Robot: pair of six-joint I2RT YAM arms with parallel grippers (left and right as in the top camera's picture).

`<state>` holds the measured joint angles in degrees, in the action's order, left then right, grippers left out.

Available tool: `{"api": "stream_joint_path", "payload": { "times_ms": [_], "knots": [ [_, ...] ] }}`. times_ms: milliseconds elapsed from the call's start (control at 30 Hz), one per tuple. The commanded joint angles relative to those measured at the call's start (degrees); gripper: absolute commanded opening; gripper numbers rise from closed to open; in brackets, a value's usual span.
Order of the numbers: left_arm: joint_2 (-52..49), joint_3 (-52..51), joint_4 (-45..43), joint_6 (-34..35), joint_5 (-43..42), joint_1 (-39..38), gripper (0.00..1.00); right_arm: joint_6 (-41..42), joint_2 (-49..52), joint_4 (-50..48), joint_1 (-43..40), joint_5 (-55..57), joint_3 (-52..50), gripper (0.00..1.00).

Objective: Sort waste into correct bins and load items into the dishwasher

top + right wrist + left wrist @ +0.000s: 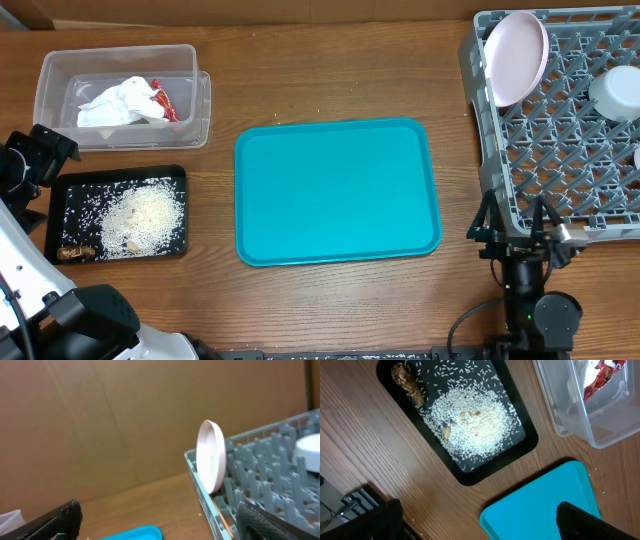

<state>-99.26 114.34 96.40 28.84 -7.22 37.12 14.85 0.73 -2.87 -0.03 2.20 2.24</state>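
Left of the teal tray [337,192], toward its far corner, the tub [58,70] holds napkins [118,103] and the wrapper [165,103]. Toward its near corner, the black tray [55,215] holds rice [148,213] and a brown scrap [75,253]. Right of the teal tray, the rack [560,160] carries a pink plate [517,57] on edge and a white cup [617,92]. The left gripper [479,507] and right gripper [159,510] both gape wide, holding nothing.
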Motion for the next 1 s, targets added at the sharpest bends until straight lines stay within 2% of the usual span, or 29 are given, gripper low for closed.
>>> {"api": "stream_joint_path", "payload": {
  "times_ms": [0, 200, 433, 600, 967],
  "knots": [
    [0.15, -0.26, -0.02, 0.96, 0.20, -0.42, 1.00, -1.84, -0.57, -1.79, -0.37, -1.03, -1.75, 1.00],
    [0.15, -0.26, -0.02, 0.96, 0.20, -0.42, 1.00, -5.66, -0.57, -2.51, -0.42, -1.09, -1.79, 1.00],
    [0.15, -0.26, -0.02, 0.96, 0.20, -0.42, 1.00, -8.17, -0.57, 7.87, -0.42, -1.07, -1.79, 1.00],
    [0.15, -0.26, -0.02, 0.96, 0.20, -0.42, 1.00, -13.86, -0.57, 7.74, -0.42, -2.75, -1.79, 1.00],
    [0.15, -0.26, -0.02, 0.98, 0.20, -0.42, 1.00, -12.52, -0.57, 7.72, -0.37, -2.75, -1.79, 1.00]
  ]
}}
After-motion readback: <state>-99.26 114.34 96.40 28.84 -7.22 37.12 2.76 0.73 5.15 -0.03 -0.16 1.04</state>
